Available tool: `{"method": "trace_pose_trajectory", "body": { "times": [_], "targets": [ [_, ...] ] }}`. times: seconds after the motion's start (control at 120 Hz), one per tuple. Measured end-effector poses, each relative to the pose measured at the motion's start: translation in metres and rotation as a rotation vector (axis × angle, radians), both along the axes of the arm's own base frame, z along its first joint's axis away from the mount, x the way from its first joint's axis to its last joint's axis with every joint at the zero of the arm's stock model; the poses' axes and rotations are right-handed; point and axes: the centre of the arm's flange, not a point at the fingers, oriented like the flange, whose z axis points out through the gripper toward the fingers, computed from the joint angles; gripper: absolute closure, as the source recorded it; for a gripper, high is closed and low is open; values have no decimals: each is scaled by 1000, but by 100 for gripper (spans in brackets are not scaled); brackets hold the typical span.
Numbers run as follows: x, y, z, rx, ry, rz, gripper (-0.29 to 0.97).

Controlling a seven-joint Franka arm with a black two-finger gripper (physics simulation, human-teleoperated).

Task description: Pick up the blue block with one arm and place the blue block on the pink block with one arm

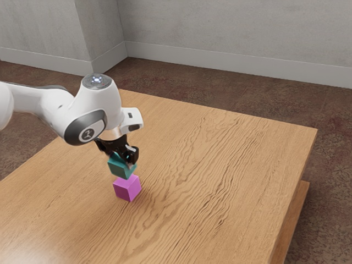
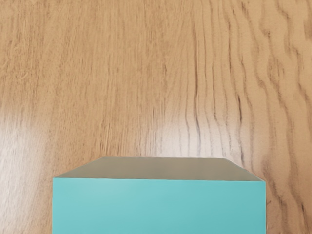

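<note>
**Item 1: arm.** White arm [image 1: 52, 107] with grey joint covers. It enters from the exterior view's left and bends down over the desk.

**Item 2: tool.** Black, 2 fingers, pointing down, seen in the exterior view [image 1: 120, 159]. State: narrow, clamped on the blue block, with 1 finger on each of 2 opposite faces.

**Item 3: blue block.** Teal-blue cube [image 1: 121, 168], held in the tool and raised off the desk. It sits directly over the pink block, turned slightly out of line with it. Its lower edge meets the pink block's top face in the exterior view. Whether the 2 actually touch or a thin gap remains cannot be told from this angle. In the wrist view it appears as a broad teal face [image 2: 159, 205] with a grey shaded face above it, just under the hand.

**Item 4: pink block.** Magenta cube [image 1: 127, 188] resting flat on the desk, immediately beneath the blue block. It casts a soft shadow toward the exterior view's right.

**Item 5: desk.** Light wooden top with strong wavy grain [image 1: 220, 176]. The grain also runs past the blue block in the wrist view [image 2: 146, 73].

**Item 6: surroundings.** Dark brown floor [image 1: 231, 88]. Pale grey wall [image 1: 231, 27] with a lighter baseboard behind the desk.
</note>
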Motion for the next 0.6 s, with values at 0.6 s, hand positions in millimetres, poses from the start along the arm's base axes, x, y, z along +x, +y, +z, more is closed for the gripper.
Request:
{"method": "trace_pose_trajectory", "body": {
  "times": [0.6],
  "targets": [
    [30,-15,239,-226,-55,94,2]
  ]
}}
